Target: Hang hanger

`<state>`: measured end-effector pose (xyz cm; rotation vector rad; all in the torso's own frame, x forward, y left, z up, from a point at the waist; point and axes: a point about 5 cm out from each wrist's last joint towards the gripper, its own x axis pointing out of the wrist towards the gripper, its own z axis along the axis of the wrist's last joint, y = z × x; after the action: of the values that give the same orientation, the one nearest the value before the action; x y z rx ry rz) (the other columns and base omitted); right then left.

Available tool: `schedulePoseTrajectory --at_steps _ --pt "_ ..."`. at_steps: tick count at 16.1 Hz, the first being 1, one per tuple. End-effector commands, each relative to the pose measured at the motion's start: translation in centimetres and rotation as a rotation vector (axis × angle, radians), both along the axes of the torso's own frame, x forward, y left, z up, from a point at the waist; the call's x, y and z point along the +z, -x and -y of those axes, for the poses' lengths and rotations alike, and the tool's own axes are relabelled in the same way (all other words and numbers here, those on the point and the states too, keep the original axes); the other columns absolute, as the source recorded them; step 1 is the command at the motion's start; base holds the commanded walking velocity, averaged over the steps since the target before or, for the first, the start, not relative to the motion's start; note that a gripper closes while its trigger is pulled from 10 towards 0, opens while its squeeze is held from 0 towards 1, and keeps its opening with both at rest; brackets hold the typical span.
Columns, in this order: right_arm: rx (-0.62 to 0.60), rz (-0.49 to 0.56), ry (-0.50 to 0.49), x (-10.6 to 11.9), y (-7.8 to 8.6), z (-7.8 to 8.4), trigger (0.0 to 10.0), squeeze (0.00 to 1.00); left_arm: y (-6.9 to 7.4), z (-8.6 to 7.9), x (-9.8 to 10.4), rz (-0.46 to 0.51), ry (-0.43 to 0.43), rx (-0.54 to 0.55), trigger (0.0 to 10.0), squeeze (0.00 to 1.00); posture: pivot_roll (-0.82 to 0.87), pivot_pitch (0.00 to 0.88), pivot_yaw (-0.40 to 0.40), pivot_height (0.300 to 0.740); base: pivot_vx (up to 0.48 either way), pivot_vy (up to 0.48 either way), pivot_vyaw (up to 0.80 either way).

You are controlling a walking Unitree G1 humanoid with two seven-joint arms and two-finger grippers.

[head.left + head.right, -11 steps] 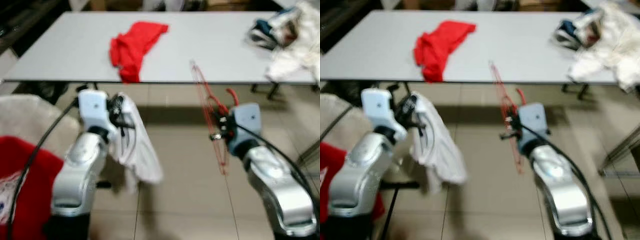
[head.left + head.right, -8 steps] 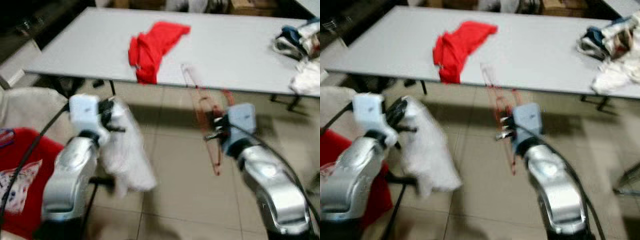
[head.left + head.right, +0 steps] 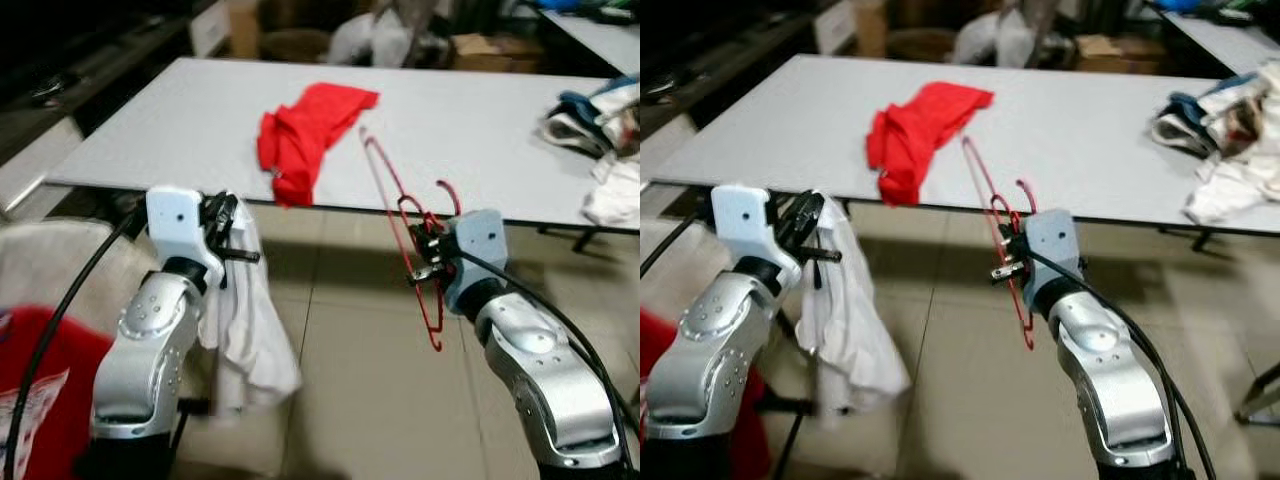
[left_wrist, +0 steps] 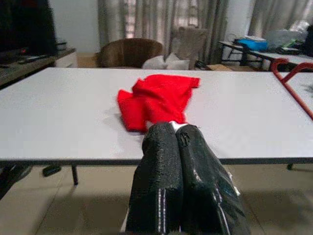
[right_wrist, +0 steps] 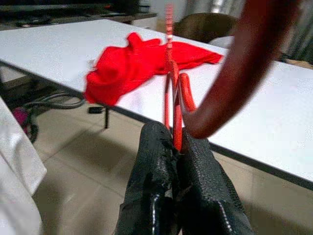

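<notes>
My right gripper (image 3: 420,262) is shut on a red wire hanger (image 3: 400,215), held upright over the floor just in front of the table edge; the wire passes between its black fingers (image 5: 161,161). My left gripper (image 3: 232,225) is shut on a white garment (image 3: 245,325) that hangs down from it toward the floor; a bit of white cloth shows between its fingers (image 4: 161,161). A red garment (image 3: 305,125) lies crumpled on the grey table (image 3: 150,130) ahead, between the two grippers.
A pile of white and dark clothes (image 3: 605,130) lies at the table's right end. A red cloth with a white print and a pale cushion sit low at my left. Chairs and boxes stand behind the table. Tiled floor stretches under and before it.
The camera has lifted and shifted, so the table sits lower in the view and more of the room shows. Both grippers keep their hold; the white garment has swung back to hang straighter.
</notes>
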<state>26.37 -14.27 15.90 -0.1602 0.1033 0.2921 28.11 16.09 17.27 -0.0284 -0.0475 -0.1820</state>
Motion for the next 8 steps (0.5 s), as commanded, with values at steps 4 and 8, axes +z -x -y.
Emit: schedulePoseTrajectory --at_steps 4,8 --pt "-0.001 0.033 0.005 0.59 0.06 0.35 10.0 0.0 -0.16 0.58 0.58 0.029 0.004 -0.023 10.0 0.0 -0.14 0.012 0.047 0.74 0.409 0.0 0.0" --pt "0.008 0.034 0.003 0.58 0.01 0.19 10.0 0.0 -0.17 0.43 0.54 0.028 -0.004 -0.021 10.0 0.0 -0.13 0.011 0.046 0.74 0.407 0.0 0.0"
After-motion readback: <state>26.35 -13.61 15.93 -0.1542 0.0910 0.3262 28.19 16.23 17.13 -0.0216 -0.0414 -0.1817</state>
